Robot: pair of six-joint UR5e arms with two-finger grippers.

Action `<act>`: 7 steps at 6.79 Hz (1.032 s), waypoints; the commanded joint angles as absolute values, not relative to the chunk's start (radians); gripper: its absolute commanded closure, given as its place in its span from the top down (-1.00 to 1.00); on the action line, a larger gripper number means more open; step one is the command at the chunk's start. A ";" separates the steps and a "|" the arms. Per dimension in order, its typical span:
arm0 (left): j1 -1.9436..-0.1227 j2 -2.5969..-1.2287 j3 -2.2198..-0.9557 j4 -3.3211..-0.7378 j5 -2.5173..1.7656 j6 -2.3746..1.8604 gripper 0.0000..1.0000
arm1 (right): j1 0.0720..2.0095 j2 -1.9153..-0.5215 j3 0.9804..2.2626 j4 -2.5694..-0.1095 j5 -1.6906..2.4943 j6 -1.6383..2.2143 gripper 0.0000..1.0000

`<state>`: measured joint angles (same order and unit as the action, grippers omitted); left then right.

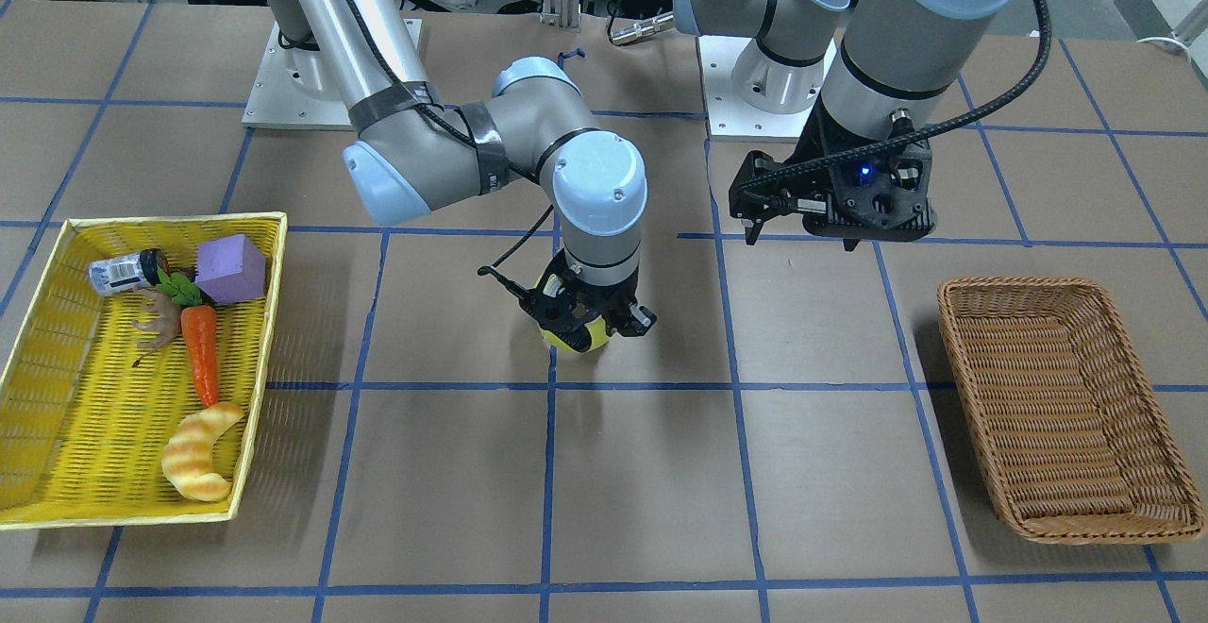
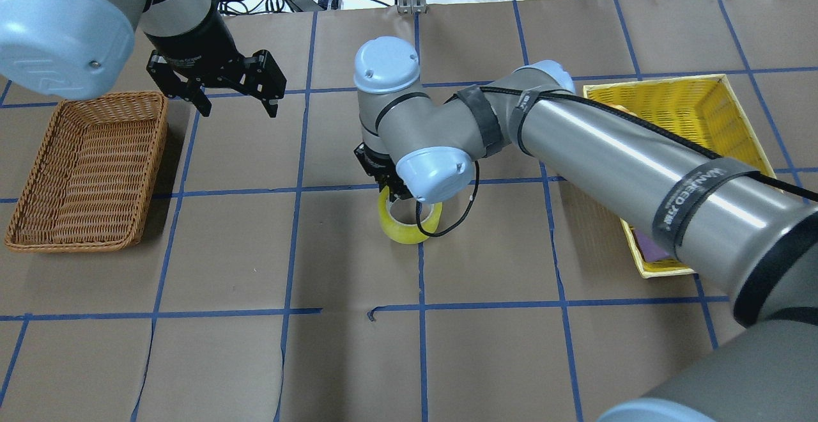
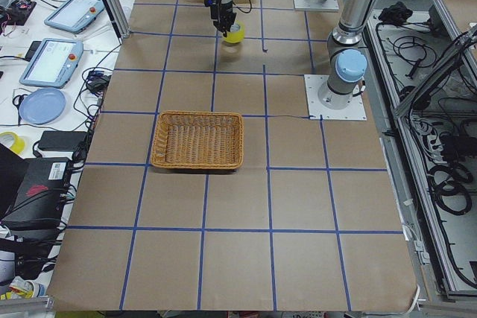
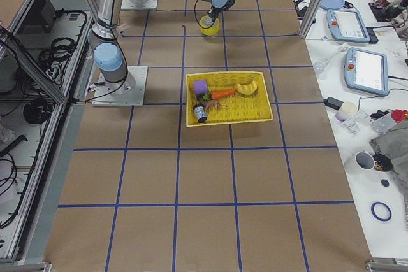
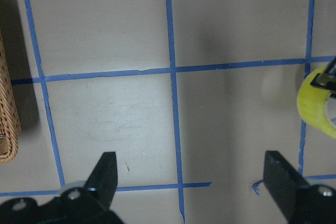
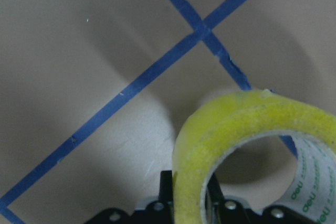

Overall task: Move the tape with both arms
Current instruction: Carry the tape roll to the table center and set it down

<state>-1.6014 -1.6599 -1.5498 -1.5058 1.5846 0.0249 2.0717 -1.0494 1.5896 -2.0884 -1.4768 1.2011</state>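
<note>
Tape [image 2: 405,233]: translucent yellow-green roll, pale core

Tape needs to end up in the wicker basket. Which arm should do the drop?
Left. The left arm has jaws open and empty beside the wicker basket; the right arm holds the tape mid-table, farther off.

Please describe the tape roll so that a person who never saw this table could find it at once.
On the brown table with blue grid lines, look at the middle, between the wicker basket and the yellow basket. There the right gripper holds the tape by its wall. Nothing else on the table is a hollow ring: translucent yellow-green, with a pale inner core.
</note>
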 commanded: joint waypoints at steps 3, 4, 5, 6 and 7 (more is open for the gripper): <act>-1.601 -1.658 -1.552 -1.505 1.583 0.025 1.00 | 2.094 -1.063 1.557 -2.109 -1.492 1.212 1.00; -1.603 -1.658 -1.554 -1.505 1.579 0.025 1.00 | 2.057 -1.103 1.543 -2.093 -1.568 1.128 1.00; -1.612 -1.658 -1.560 -1.505 1.578 0.020 1.00 | 1.987 -1.145 1.549 -2.036 -1.598 1.015 1.00; -1.617 -1.660 -1.589 -1.502 1.574 0.011 1.00 | 1.911 -1.193 1.549 -2.001 -1.598 0.918 1.00; -1.635 -1.673 -1.635 -1.421 1.524 -0.012 1.00 | 1.832 -1.257 1.549 -1.950 -1.598 0.659 1.00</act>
